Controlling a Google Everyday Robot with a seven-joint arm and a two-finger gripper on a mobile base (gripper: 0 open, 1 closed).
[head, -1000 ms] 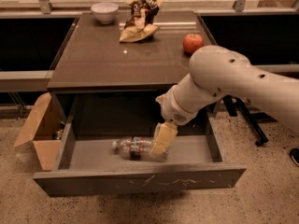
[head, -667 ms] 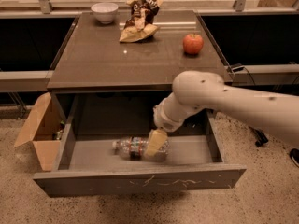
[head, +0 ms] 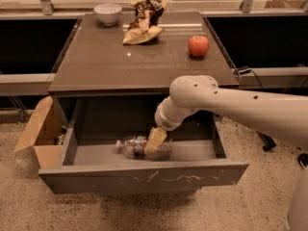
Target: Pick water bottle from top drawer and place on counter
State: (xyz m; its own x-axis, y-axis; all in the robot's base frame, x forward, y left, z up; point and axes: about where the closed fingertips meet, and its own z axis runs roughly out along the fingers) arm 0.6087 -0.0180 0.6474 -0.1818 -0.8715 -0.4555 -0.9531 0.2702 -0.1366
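Observation:
The water bottle (head: pixel 137 147) lies on its side in the open top drawer (head: pixel 144 176), cap to the left, red-and-dark label round its middle. My gripper (head: pixel 154 141) reaches down into the drawer from the right and sits over the bottle's right half, its tan fingers (head: pixel 155 138) against the bottle. The white arm (head: pixel 226 105) crosses in from the right, over the drawer's right side. The counter (head: pixel 106 61) is the dark glossy top above the drawer.
On the counter stand a white bowl (head: pixel 108 13) at the back left, a crumpled chip bag (head: pixel 143 23) at the back middle and a red apple (head: pixel 198 45) at the right. An open cardboard box (head: pixel 39 134) sits on the floor left of the drawer.
The arm has swung left and lowered. The gripper has moved left along the bottle, now over its middle and right half. The bottle has moved slightly back with the drawer.

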